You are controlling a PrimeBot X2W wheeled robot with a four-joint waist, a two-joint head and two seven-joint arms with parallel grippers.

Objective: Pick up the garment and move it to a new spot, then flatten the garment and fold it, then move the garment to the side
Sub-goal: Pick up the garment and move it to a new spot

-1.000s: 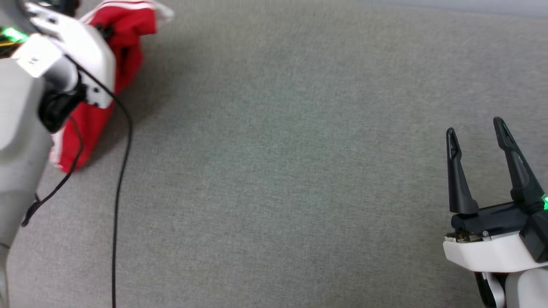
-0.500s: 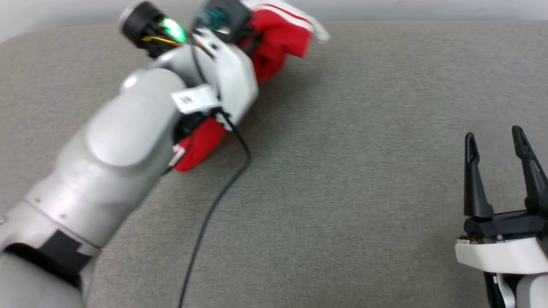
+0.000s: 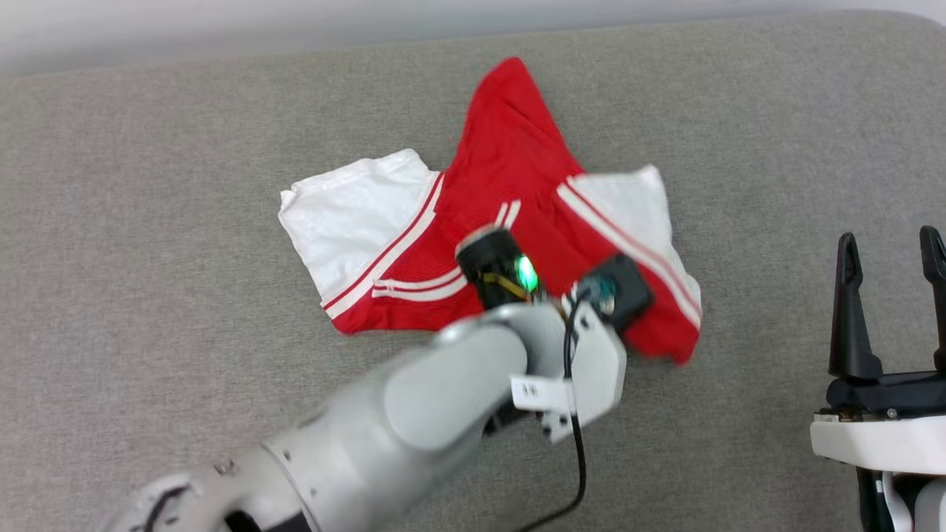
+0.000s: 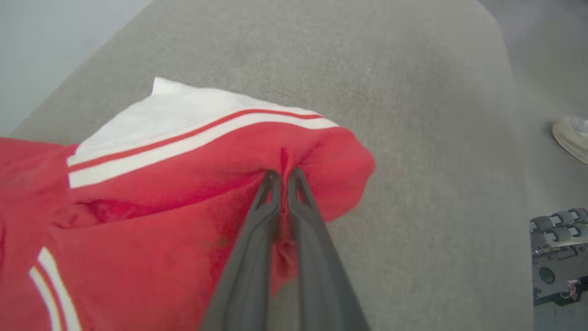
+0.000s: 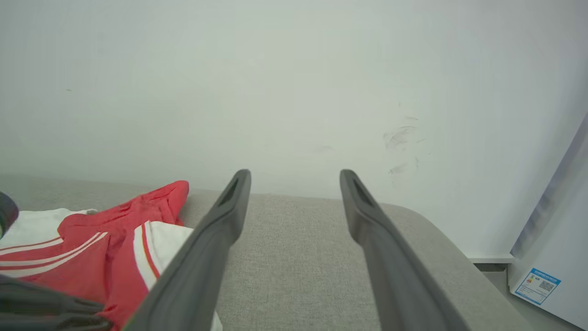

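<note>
Count log, present moment.
- Garments: 1, red garment (image 3: 510,170), mid-surface.
- White sleeves on it: 2, left sleeve (image 3: 347,214) and right sleeve (image 3: 635,199).
- Grippers: 2, left gripper (image 4: 284,177) and right gripper (image 3: 889,236), each with 2 dark fingers (image 5: 220,220).
- Black cable (image 3: 576,458): 1, near side.
- Green light (image 3: 527,272): 1.
- Grey padded surface (image 3: 148,222): 1.
- Label (image 5: 536,286): 1, far right.

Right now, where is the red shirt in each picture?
Head view: the garment is spread out at upper middle.
Left wrist view: the garment covers the left half, pinched by the left gripper.
Right wrist view: the garment sits at lower left.
Shared landmark: the grey cushion beneath it.
</note>
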